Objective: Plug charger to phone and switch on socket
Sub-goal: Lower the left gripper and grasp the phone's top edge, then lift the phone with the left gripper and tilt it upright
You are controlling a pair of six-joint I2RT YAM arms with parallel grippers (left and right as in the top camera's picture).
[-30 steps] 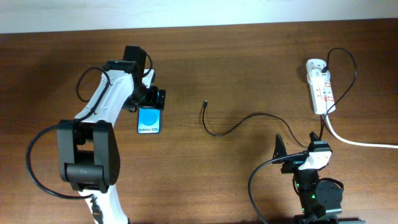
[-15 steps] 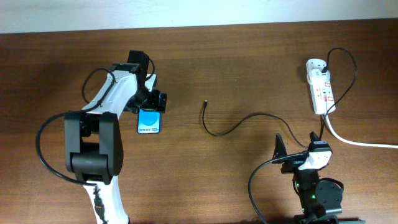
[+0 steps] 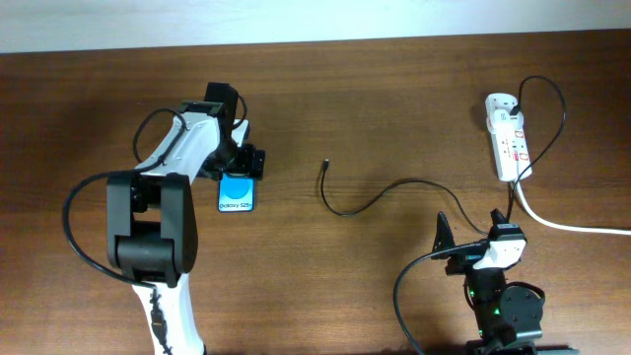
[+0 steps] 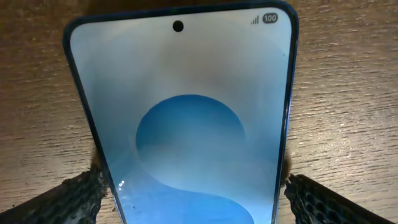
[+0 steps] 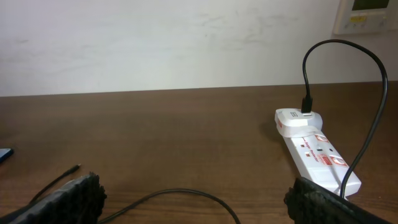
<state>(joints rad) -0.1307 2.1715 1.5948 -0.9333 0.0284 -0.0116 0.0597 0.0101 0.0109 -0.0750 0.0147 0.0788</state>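
The phone (image 3: 237, 190) lies flat on the table, its blue screen up. My left gripper (image 3: 240, 161) is open and straddles its top end. In the left wrist view the phone (image 4: 186, 93) fills the frame, with the left gripper's (image 4: 194, 186) fingers close beside both long edges. The charger, a thin black cable (image 3: 375, 200), curves across the table from its plug tip (image 3: 325, 165) to the socket (image 3: 508, 138), a white power strip at the far right. My right gripper (image 3: 469, 225) is open and empty at the near right. The right wrist view shows the right gripper (image 5: 194, 193), the cable (image 5: 180, 194) and the socket (image 5: 314, 152).
A thick white cord (image 3: 572, 225) runs from the socket off the right edge. A white wall borders the far side of the brown wooden table (image 3: 394, 89). A corner of the phone shows at the left edge of the right wrist view (image 5: 5, 154).
The left arm's elbow has swung slightly right over the past second; its gripper stays at the phone's top end. Phone, cable and right arm have not moved.
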